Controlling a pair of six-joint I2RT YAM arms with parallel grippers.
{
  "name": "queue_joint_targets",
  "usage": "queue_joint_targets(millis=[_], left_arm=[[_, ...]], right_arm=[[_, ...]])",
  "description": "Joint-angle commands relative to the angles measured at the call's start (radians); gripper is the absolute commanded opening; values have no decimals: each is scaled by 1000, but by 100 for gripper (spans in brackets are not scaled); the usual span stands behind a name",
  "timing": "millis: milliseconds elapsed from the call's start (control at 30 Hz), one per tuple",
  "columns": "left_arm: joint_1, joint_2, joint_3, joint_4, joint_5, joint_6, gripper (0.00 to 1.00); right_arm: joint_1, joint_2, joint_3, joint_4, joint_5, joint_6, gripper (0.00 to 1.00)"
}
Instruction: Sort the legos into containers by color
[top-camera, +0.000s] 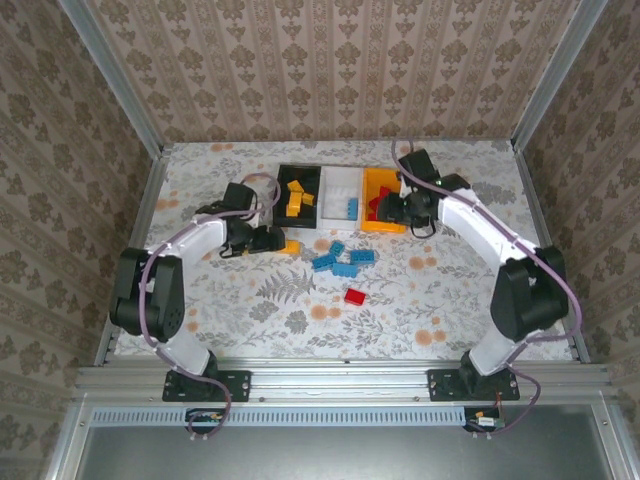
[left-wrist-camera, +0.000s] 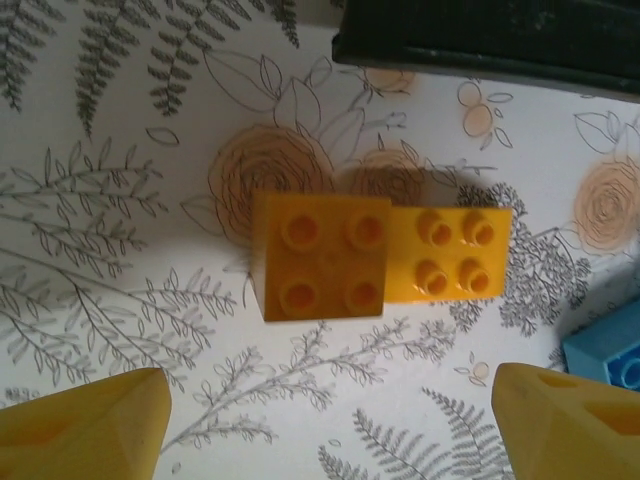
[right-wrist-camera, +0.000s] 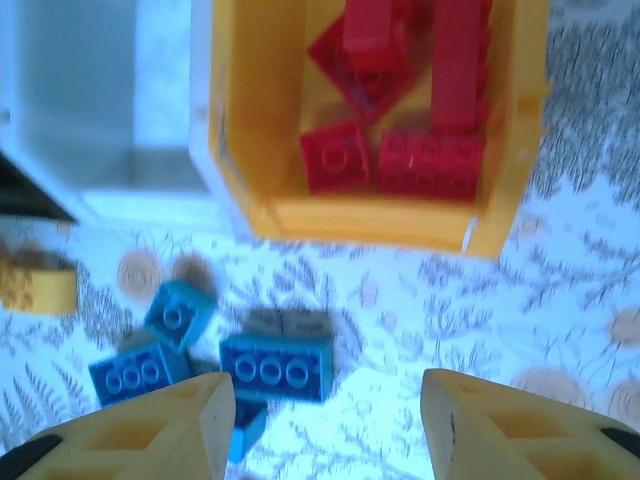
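Two orange-yellow legos (left-wrist-camera: 320, 255) (left-wrist-camera: 450, 252) lie side by side on the table, just ahead of my open left gripper (left-wrist-camera: 325, 435), which holds nothing. From above, that gripper (top-camera: 272, 240) sits beside an orange-yellow lego (top-camera: 291, 246) in front of the black container (top-camera: 298, 172). My right gripper (right-wrist-camera: 325, 430) is open and empty above the table. Several blue legos (right-wrist-camera: 275, 365) lie below it, near the orange-yellow container (right-wrist-camera: 370, 225), which holds several red legos (right-wrist-camera: 430, 160). From above, the right gripper (top-camera: 386, 212) hangs at that container's (top-camera: 366, 192) near end.
The white container (top-camera: 338, 180) stands between the other two and holds a blue lego (top-camera: 351, 208). The black one holds several orange-yellow legos (top-camera: 294, 197). A loose cluster of blue legos (top-camera: 340, 258) and a single red lego (top-camera: 354, 296) lie mid-table. Patterned walls close in the table.
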Motion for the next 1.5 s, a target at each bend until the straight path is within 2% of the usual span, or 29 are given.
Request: queue_joint_targets(millis=[0,200,533,767,833,933,1067,1267,1467], left_arm=[[8,43,65,-8,-19,51,83],[8,121,130,-10,-24,67,74],[9,192,153,-8,-10,56,64],[9,172,124,3,-16,43,49],[11,163,122,-2,-12,43,41],[15,140,111,0,-7,35,37],[25,98,88,6,13,24,33],[52,-3,84,-23,53,8,33],[74,-84,224,-100,79,16,35]], right_arm=[[15,-84,-126,18,-18,37,54],[16,-192,-256,22,-19,56,54],[16,-171,-225,32,-36,59,54],[25,-157,-227,46,-43,66,54],[25,-157,-232,45,-43,66,54],[25,-165,-240,44,-42,68,54],[26,-170,-243,46,-42,71,54],[34,-164,-244,49,-44,78,54],[52,-135,-252,77,-52,90,54]])
